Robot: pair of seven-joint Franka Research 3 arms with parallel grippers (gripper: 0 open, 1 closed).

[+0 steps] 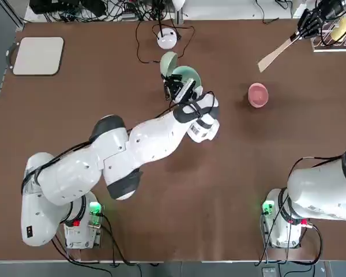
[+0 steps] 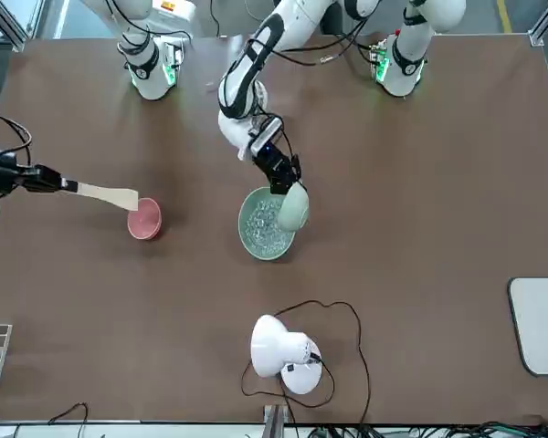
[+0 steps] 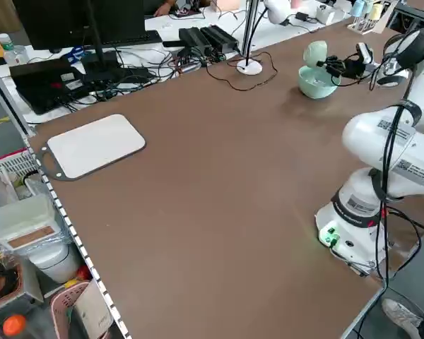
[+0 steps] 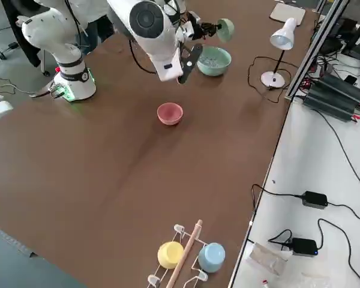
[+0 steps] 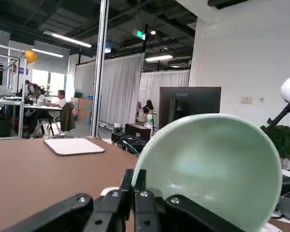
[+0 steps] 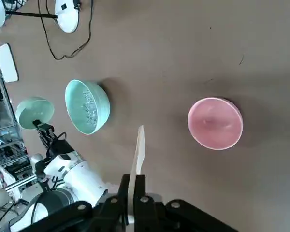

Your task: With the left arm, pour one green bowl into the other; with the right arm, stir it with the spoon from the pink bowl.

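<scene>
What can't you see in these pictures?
- The far end of the spoon's handle: in the right wrist view, the right gripper covers it.
- Most of the mint bowl: in the top view, the tipped green bowl and the left gripper hide it.
- The right arm's middle: cut off by the top view's edge.
</scene>
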